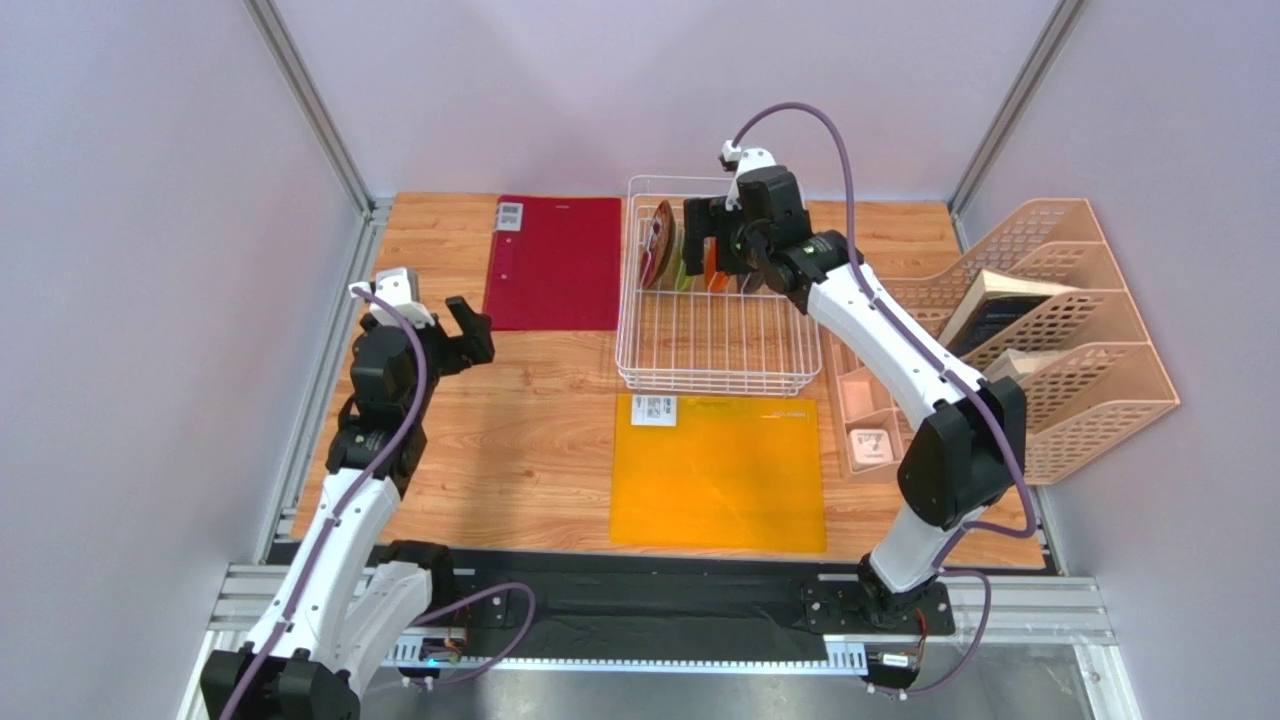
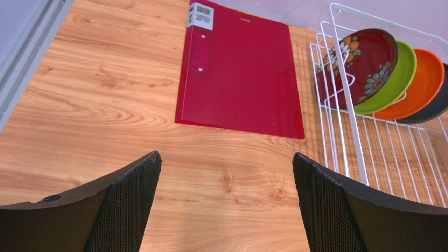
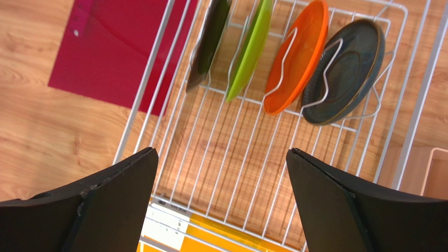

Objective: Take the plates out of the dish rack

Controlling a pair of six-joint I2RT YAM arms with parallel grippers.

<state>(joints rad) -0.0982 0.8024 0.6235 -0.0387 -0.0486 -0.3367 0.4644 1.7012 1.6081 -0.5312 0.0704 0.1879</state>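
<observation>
The white wire dish rack (image 1: 721,342) stands at the back centre of the table. Four plates stand upright in its far end: dark red patterned (image 2: 363,63), lime green (image 2: 397,79), orange (image 2: 420,84) and dark teal-grey (image 2: 439,105). My right gripper (image 1: 718,248) hovers over the rack (image 3: 141,86), open and empty (image 3: 222,151). Below it stand the dark red plate edge-on (image 3: 213,31), then the green (image 3: 252,47), orange (image 3: 297,58) and teal-grey (image 3: 344,68) plates. My left gripper (image 1: 451,333) is open and empty (image 2: 226,157) over bare wood, left of the rack (image 2: 351,113).
A red mat (image 1: 556,263) lies left of the rack and shows in the left wrist view (image 2: 239,68). An orange mat (image 1: 718,473) lies in front of the rack. Peach perforated file holders (image 1: 1052,330) stand at the right, with a small peach tray (image 1: 869,420) beside them.
</observation>
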